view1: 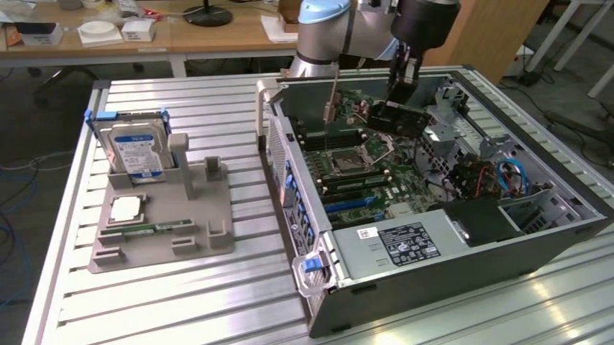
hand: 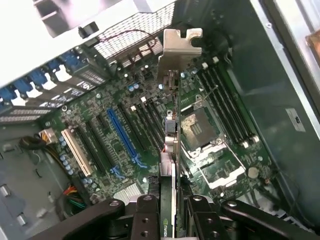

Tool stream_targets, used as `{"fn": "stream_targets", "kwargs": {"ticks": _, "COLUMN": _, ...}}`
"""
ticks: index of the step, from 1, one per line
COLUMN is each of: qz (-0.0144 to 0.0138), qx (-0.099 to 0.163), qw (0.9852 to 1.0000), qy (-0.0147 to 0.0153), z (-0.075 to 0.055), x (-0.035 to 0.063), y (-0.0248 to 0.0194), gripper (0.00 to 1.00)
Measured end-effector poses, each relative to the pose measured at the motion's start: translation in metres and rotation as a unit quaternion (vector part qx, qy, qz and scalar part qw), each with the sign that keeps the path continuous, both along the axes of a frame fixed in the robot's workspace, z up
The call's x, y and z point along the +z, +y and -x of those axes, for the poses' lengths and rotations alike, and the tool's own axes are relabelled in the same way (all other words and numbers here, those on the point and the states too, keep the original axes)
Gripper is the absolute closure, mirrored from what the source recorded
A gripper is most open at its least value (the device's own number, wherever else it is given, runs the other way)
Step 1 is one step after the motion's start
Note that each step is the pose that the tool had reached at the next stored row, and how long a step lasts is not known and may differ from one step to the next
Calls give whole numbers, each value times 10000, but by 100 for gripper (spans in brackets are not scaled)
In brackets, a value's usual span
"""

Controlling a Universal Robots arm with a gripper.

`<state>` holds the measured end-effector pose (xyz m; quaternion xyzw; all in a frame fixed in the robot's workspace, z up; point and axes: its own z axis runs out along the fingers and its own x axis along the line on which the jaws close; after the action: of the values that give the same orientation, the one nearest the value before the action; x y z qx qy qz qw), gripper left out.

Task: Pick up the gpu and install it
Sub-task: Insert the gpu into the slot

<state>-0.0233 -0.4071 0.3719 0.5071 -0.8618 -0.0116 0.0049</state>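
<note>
- Over the open computer case (view1: 537, 244), the Universal Robots arm reaches down from the far side of the slatted metal table (view1: 192, 302), its gripper (view1: 395, 108) pointing at the motherboard (view1: 355, 169).
- In the wrist view, the gripper (hand: 172, 202) has its black fingers (hand: 145, 210) clamped on either face of the gpu (hand: 172, 90), which stands edge-on between them.
- A logo on the card's lower end shows the letters "NVI", cut off at the frame edge. The white label on the power supply (view1: 408, 241) and the blue label on the hard drive (view1: 134, 147) are too small to read.
- The gpu (view1: 398, 120) is a thin dark board with a grey metal bracket and a notched tab at its far end. It hangs above the board, near the CPU socket (hand: 202, 125) and apart from the blue slot (hand: 122, 135).
</note>
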Motion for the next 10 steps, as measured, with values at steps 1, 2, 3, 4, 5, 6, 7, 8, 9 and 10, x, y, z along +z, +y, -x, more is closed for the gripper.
{"fn": "stream_targets", "kwargs": {"ticks": 1, "qz": 0, "qx": 88, "qw": 10000, "qy": 0, "z": 0, "x": -13, "y": 0, "gripper": 73}}
{"fn": "stream_targets", "kwargs": {"ticks": 2, "qz": 1, "qx": 177, "qw": 9998, "qy": 0, "z": 0, "x": -25, "y": 0, "gripper": 73}}
{"fn": "stream_targets", "kwargs": {"ticks": 3, "qz": 0, "qx": 275, "qw": 9996, "qy": 0, "z": 0, "x": -42, "y": 0, "gripper": 73}}
{"fn": "stream_targets", "kwargs": {"ticks": 4, "qz": 1, "qx": 365, "qw": 9993, "qy": 0, "z": 0, "x": -59, "y": 0, "gripper": 73}}
{"fn": "stream_targets", "kwargs": {"ticks": 5, "qz": 1, "qx": 455, "qw": 9990, "qy": 0, "z": 0, "x": -75, "y": 0, "gripper": 73}}
{"fn": "stream_targets", "kwargs": {"ticks": 6, "qz": 1, "qx": 545, "qw": 9985, "qy": 0, "z": 0, "x": -90, "y": 0, "gripper": 73}}
{"fn": "stream_targets", "kwargs": {"ticks": 7, "qz": 1, "qx": 635, "qw": 9980, "qy": 0, "z": 0, "x": -104, "y": 0, "gripper": 73}}
{"fn": "stream_targets", "kwargs": {"ticks": 8, "qz": 1, "qx": 724, "qw": 9974, "qy": 0, "z": 0, "x": -117, "y": 0, "gripper": 73}}
{"fn": "stream_targets", "kwargs": {"ticks": 9, "qz": 0, "qx": 809, "qw": 9967, "qy": 0, "z": 0, "x": -133, "y": 0, "gripper": 73}}
{"fn": "stream_targets", "kwargs": {"ticks": 10, "qz": 0, "qx": 897, "qw": 9960, "qy": 0, "z": 0, "x": -149, "y": 0, "gripper": 73}}
